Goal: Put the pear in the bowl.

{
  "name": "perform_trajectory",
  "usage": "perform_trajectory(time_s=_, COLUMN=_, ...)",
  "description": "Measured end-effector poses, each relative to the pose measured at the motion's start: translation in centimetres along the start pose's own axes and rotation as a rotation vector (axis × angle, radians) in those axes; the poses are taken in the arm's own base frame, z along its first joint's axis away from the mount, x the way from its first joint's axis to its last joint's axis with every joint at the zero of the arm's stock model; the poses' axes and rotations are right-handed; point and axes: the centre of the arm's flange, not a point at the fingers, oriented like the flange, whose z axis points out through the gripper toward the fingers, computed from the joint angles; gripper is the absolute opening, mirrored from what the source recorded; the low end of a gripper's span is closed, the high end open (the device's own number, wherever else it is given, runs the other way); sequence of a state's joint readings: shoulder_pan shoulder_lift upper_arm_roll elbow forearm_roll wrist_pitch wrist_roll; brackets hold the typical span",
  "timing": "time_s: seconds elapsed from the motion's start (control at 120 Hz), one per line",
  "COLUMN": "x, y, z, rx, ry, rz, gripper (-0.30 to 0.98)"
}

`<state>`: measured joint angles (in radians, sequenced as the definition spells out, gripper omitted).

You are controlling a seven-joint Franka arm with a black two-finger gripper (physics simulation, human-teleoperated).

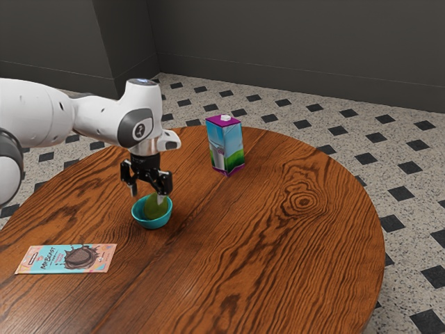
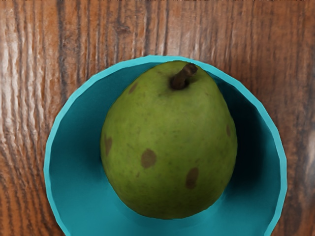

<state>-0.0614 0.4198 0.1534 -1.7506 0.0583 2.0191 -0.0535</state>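
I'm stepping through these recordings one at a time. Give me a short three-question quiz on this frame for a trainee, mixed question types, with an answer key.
1. True or false: the pear is inside the bowl.

2. Multiple choice: what colour is the cap on the carton?
a) black
b) white
c) orange

3. Fill in the blank with "apart" or "together": the fingers of the tool stand ____.

Key: 1. true; 2. b; 3. apart
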Motion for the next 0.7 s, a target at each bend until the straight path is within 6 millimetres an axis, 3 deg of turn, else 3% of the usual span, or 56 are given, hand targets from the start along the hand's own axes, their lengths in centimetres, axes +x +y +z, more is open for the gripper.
perform_trajectory(time_s=0.067, x=-0.2, y=0.4, z=-0.7, rx=-0.005, ry=0.008, rz=0.009, gripper=0.63)
perform_trajectory(time_s=0.167, x=-1.6, y=2.3, z=-4.7, rx=-0.033, ry=0.035, rz=0.054, gripper=0.65)
perform_trajectory(time_s=0.408, x=-6.3, y=2.5, z=-16.5, rx=-0.133, ry=0.112, rz=0.050, gripper=0.67)
perform_trajectory(time_s=0.5, x=-7.2, y=3.7, z=-21.1, rx=-0.118, ry=0.128, rz=0.066, gripper=0.68)
perform_trajectory(time_s=0.608, x=-8.7, y=2.7, z=-25.9, rx=-0.116, ry=0.144, rz=0.043, gripper=0.68)
perform_trajectory(time_s=0.7, x=-9.5, y=2.6, z=-26.3, rx=-0.115, ry=0.107, rz=0.031, gripper=0.68)
